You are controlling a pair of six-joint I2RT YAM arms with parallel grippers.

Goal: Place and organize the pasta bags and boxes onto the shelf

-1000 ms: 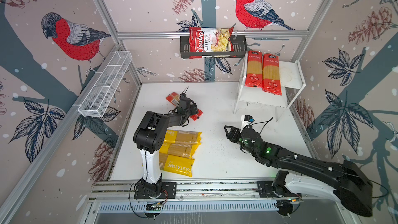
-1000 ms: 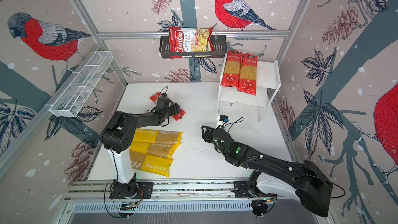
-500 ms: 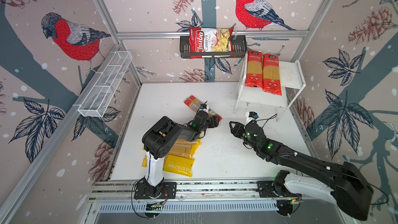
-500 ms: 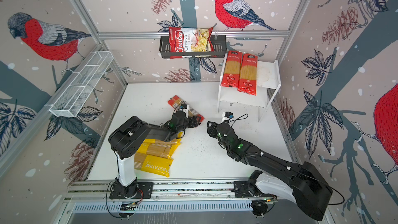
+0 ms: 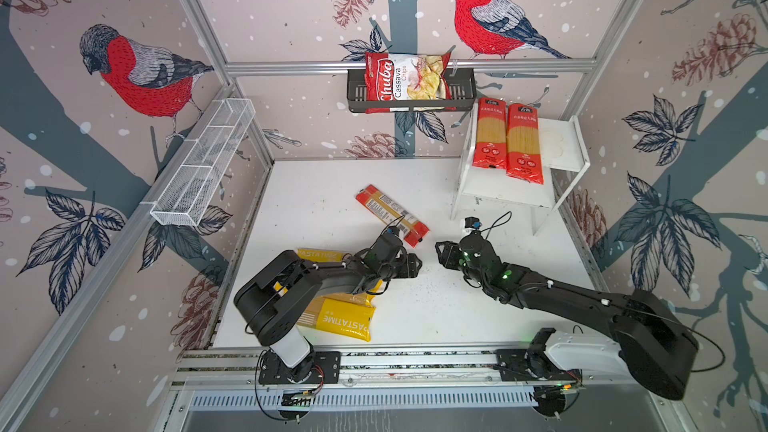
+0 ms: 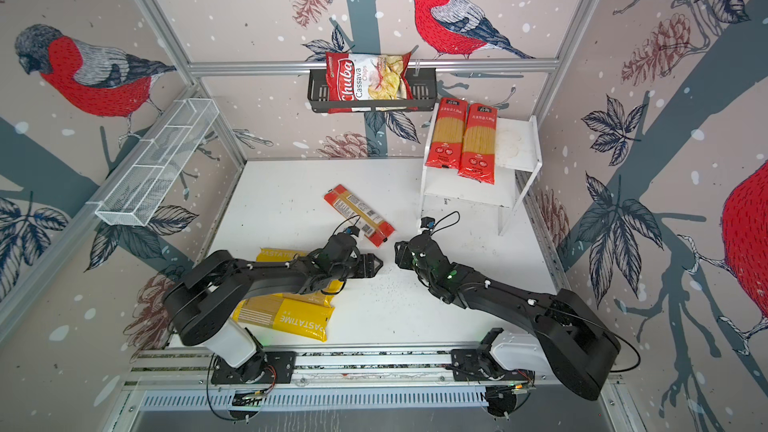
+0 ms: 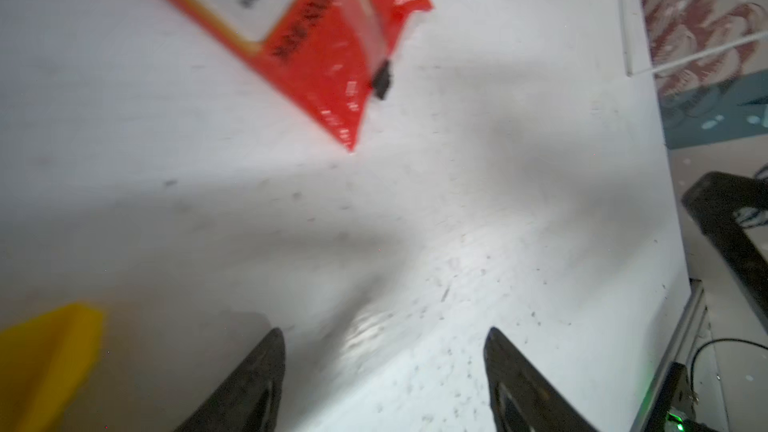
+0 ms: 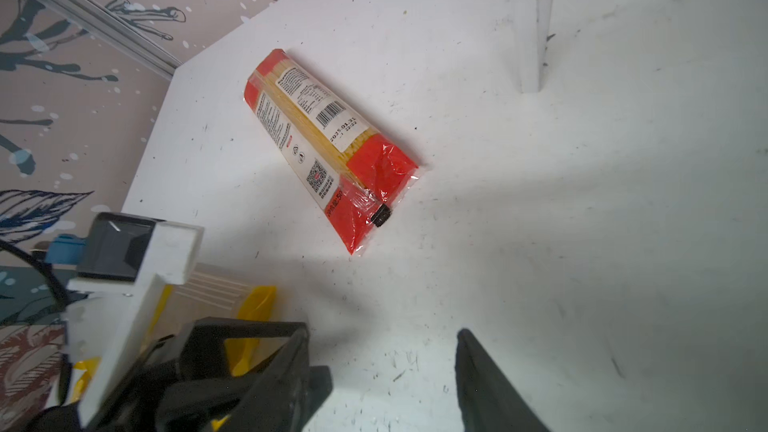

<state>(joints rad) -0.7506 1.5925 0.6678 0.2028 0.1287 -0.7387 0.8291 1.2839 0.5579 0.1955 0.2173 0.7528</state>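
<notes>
1. Jaws apart and empty on left gripper point(image 5: 415, 264) and right gripper point(image 5: 439, 252).
2. Loose red packet point(image 5: 392, 216) flat on table point(image 5: 436, 317), 12 o'clock of left gripper.
3. Two red packets point(image 5: 490, 139) atop shelf point(image 5: 569, 151), 2 o'clock.
4. Pile of yellow packets point(image 5: 338, 320), 7 o'clock.

White table point(image 5: 440, 313) carries the shelf point(image 5: 568, 160). Two red packets point(image 5: 491, 135) lie side by side on the shelf top. Third red packet point(image 5: 390, 214) is flat on the table left of the shelf, yellow packets point(image 5: 338, 320) well apart from it.
</notes>
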